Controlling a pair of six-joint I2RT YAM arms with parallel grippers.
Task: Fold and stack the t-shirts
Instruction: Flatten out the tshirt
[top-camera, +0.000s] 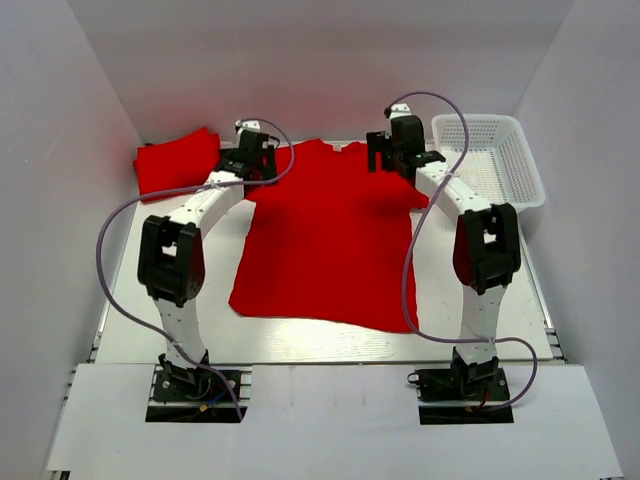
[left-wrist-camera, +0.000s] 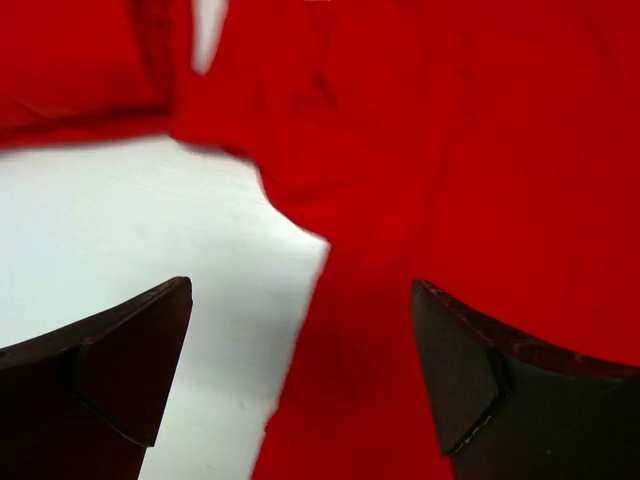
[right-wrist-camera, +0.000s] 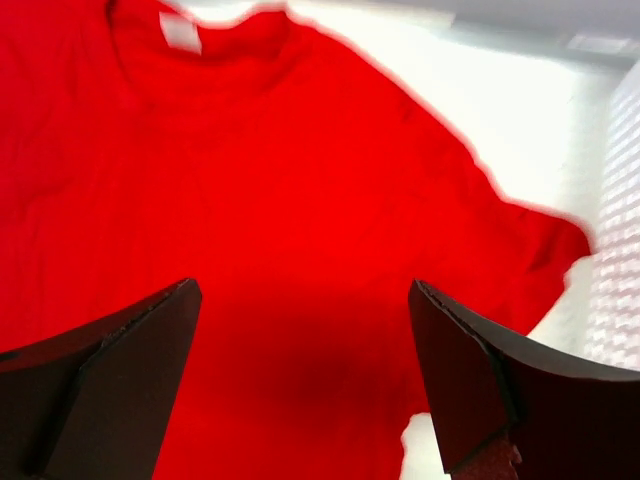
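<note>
Jaws, left and right alike, stood spread and empty over your flat t-shirt (top-camera: 330, 240) in the middle of the surface (top-camera: 300, 345); your second t-shirt (top-camera: 175, 160) lay beside it at the far left corner.

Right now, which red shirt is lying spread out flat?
The central shirt, sleeves out and collar showing; the other shirt sits folded at the far left.

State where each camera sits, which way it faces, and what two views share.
Top external: high behind both arms, which show whole, looking down on the spread t-shirt.
Left wrist: on the left gripper, facing the shirt's sleeve edge; open fingers show.
Right wrist: on the right gripper, facing the collar; open fingers show.
Shared: that t-shirt.
</note>
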